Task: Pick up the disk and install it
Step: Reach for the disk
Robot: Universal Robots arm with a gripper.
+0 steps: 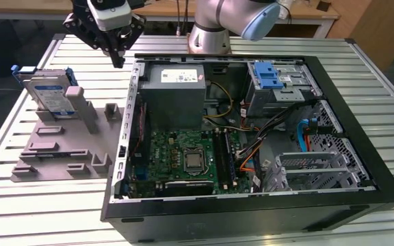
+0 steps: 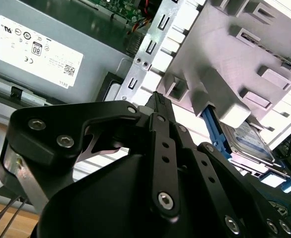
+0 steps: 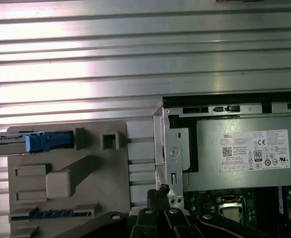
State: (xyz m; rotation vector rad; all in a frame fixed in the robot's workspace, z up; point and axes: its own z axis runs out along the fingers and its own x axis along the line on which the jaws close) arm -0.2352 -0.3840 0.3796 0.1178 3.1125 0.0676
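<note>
Slatted table (image 1: 19,215), disk (image 1: 50,97) upright in fixture (image 1: 63,141), computer case (image 1: 252,218) alongside

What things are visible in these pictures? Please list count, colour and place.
flat silver disk with blue plastic rail frame: one, silver-blue, propped in holder
grey plastic holder plate: one, grey, on table beside case
open black metal computer case: one, black, mid-table
grey metal power-supply box: one, grey, inside case
green circuit board: one, green, inside case
blue plastic latch: one, blue, on cage inside case
slatted silver metal table: one, silver, under everything
robot arm: one, grey-blue, at table's far edge
gripper: one, black, shut, empty, by case's corner
</note>
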